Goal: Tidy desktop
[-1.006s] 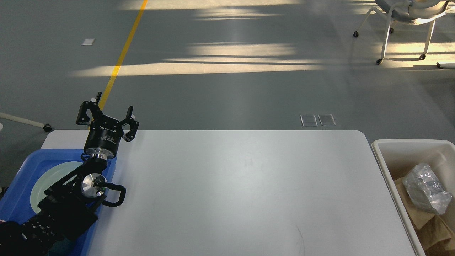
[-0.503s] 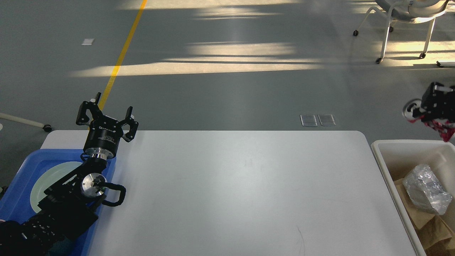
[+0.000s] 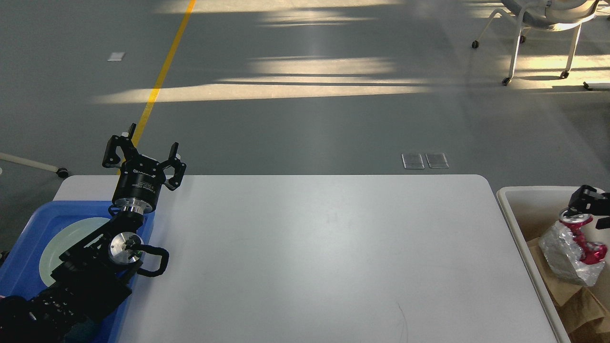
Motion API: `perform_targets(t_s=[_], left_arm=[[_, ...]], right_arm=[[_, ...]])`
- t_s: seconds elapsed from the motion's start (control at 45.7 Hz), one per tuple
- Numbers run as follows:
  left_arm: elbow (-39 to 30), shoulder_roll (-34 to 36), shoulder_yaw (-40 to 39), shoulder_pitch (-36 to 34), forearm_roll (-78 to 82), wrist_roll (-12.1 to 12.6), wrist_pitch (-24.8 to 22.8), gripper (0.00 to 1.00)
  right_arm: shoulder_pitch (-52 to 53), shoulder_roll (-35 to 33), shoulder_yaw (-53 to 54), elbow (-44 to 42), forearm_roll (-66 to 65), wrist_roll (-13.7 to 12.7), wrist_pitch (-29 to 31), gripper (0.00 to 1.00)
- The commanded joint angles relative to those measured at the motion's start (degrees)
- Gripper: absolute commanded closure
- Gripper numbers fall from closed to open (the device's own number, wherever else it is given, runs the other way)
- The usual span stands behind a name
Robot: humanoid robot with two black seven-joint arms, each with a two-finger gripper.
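Head view: left hand (image 3: 145, 151) spread wide, empty, above desktop (image 3: 324, 257); right hand (image 3: 588, 202) over bin (image 3: 517, 209), grip unclear.

The desktop (image 3: 310, 257) is a large, flat, white rectangular tabletop with rounded far corners. Its smooth surface lies level, spanning most of the near scene. A faint dark mark shows near its near edge.
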Motion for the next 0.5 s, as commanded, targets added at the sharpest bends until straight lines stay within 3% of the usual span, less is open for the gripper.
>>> perform_targets(t_s=[0.0,0.262,0.481], left_arm=[[0.0,0.0,0.0,-0.05,0.0,-0.01,0.0,0.04],[0.0,0.0,0.0,0.04,0.0,-0.01,0.0,0.04],[0.0,0.0,0.0,0.04,0.0,-0.01,0.0,0.04]], right_arm=[[-1.85,1.21,-0.07,-1.24,0.0,-0.03,-0.24,0.0],[1.56,3.32,1.25,-0.54,1.05,-0.03,-0.06,0.0],[10.97,6.66,1.6,0.34,11.94,-0.11,0.38,0.0]])
